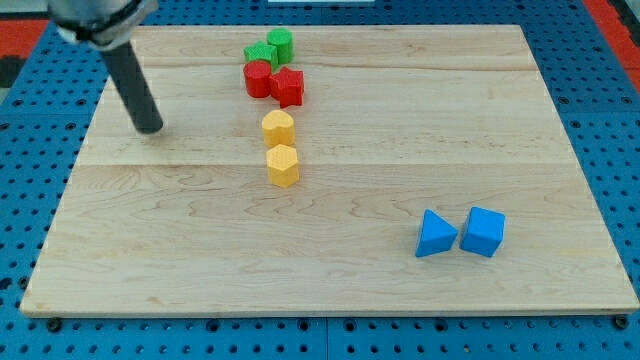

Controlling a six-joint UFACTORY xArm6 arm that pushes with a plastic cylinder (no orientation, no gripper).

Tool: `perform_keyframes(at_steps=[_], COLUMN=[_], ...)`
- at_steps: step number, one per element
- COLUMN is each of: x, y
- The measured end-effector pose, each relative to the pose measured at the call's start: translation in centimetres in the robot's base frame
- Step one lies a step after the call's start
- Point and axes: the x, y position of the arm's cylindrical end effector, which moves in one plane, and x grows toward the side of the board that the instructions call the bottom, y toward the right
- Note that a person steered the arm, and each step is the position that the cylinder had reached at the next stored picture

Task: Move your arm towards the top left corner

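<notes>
My tip [150, 129] rests on the wooden board [330, 270] in its upper left part, well left of all the blocks. The dark rod leans up toward the view's top left. Near the top centre sit a green star-shaped block [259, 53] and a green cylinder-like block [280, 44]. Just below them are a red cylinder [258, 78] and a red star-shaped block [288, 87]. Below those, a yellow heart-shaped block and a yellow hexagonal block stand in a column, the upper yellow block [278, 127] and the lower yellow block [283, 165].
A blue triangular block [435, 235] and a blue cube-like block [484, 231] sit side by side at the lower right. A blue pegboard surface [620, 120] surrounds the board on all sides.
</notes>
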Motion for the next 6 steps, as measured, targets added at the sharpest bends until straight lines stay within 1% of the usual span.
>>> perform_keyframes(at_steps=[1,2,3,5,6], x=[-5.9,-6.4,-8.7,-12.6,-12.2], y=[6.7,9.3,9.4,16.4,13.9])
